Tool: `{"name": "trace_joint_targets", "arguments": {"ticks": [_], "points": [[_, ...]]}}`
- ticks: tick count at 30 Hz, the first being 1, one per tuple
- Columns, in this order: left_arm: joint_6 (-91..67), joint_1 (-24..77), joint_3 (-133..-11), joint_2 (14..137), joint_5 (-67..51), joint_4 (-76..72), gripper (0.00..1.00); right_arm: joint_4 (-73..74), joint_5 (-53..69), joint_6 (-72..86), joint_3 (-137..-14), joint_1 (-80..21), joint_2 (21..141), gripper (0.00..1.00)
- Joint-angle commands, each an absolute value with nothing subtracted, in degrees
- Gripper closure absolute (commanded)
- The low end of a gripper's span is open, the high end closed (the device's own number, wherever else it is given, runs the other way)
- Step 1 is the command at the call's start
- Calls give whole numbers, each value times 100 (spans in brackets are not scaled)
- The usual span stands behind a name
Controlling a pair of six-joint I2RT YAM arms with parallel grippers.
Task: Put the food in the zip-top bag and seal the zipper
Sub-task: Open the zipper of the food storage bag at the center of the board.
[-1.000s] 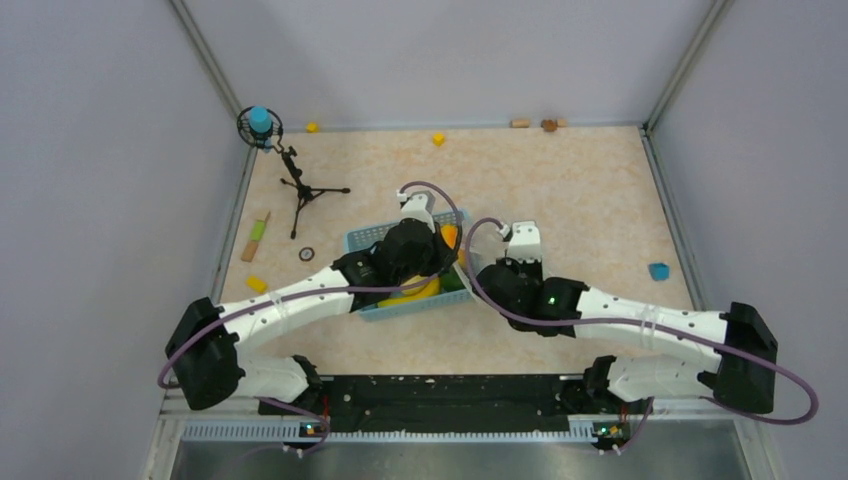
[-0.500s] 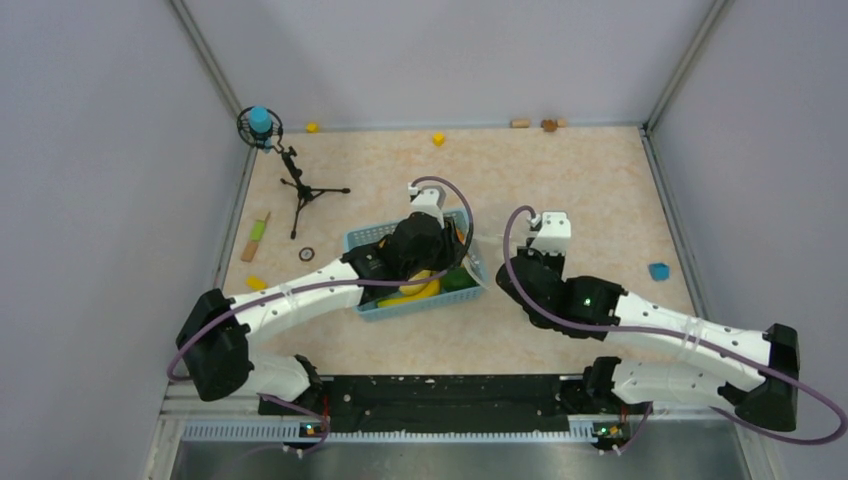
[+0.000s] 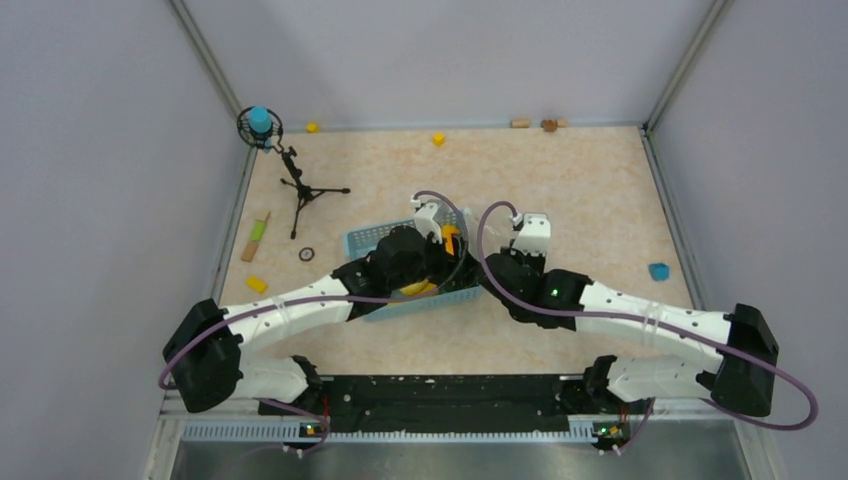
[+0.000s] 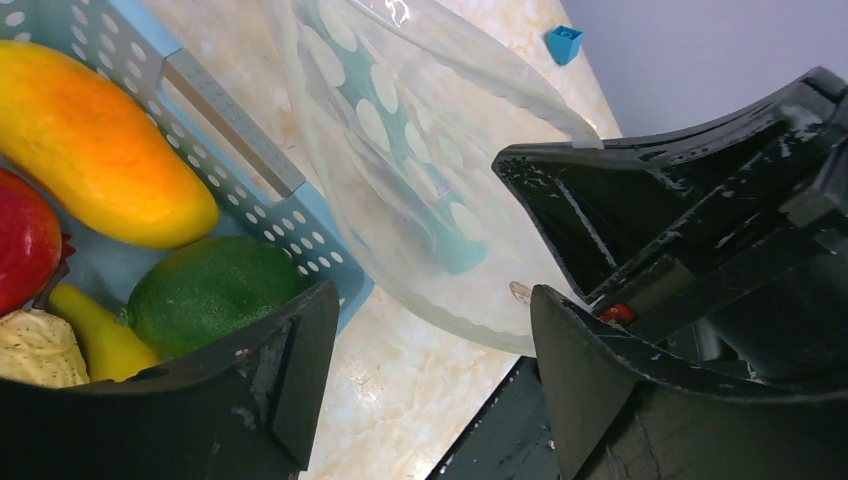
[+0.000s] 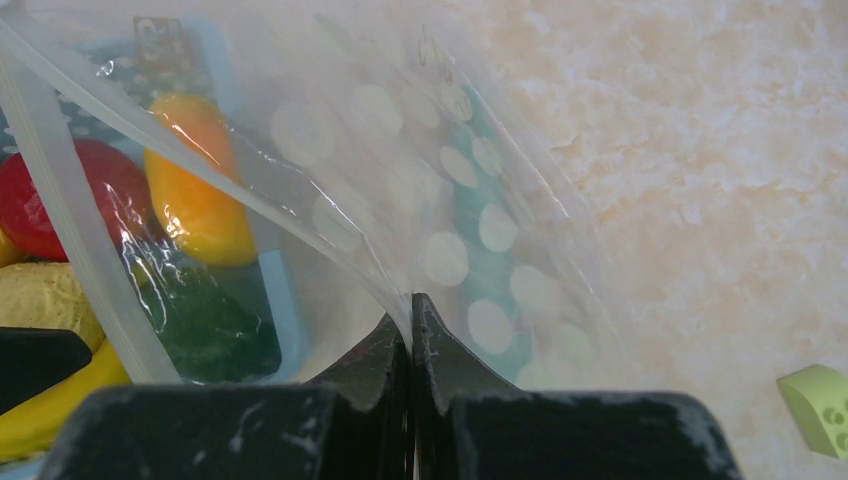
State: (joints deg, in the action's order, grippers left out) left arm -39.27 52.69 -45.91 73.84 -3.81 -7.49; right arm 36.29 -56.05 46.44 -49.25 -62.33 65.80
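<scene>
The clear zip-top bag (image 5: 500, 170), with a teal dotted band, hangs beside the basket. My right gripper (image 5: 412, 305) is shut on its film, pinching near the zipper (image 4: 480, 75). The food lies in the light-blue basket (image 4: 235, 112): an orange mango (image 4: 100, 150), a red fruit (image 4: 22, 240), a dark green fruit (image 4: 210, 290) and a yellow banana (image 4: 100, 340). My left gripper (image 4: 435, 350) is open at the basket's right end, with only table and the bag's lower edge between its fingers. From above, the left gripper (image 3: 447, 250) and the right gripper (image 3: 492, 264) sit close together.
A small tripod (image 3: 300, 192) stands at the back left. A blue block (image 3: 658, 271) lies to the right, and yellow blocks (image 3: 438, 139) lie near the back wall. A stick (image 3: 255, 238) rests by the left wall. A light-green block (image 5: 815, 405) lies near the bag.
The left gripper has opened from shut. The right arm swung out to the right and has come back left, next to the basket, staying shut.
</scene>
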Motion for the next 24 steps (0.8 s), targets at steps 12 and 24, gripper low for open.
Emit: {"name": "trace_joint_targets", "arguments": {"ticks": [12,24], "points": [[-5274,5273,-4745,8000,654,-1499,32,3280,-5434,5516,-5285,-6058,6771,100],[-4717,5282,-5154,8447,-176,-1201,100,2556,-4444,3688,-5233,-5402,6494,70]]}}
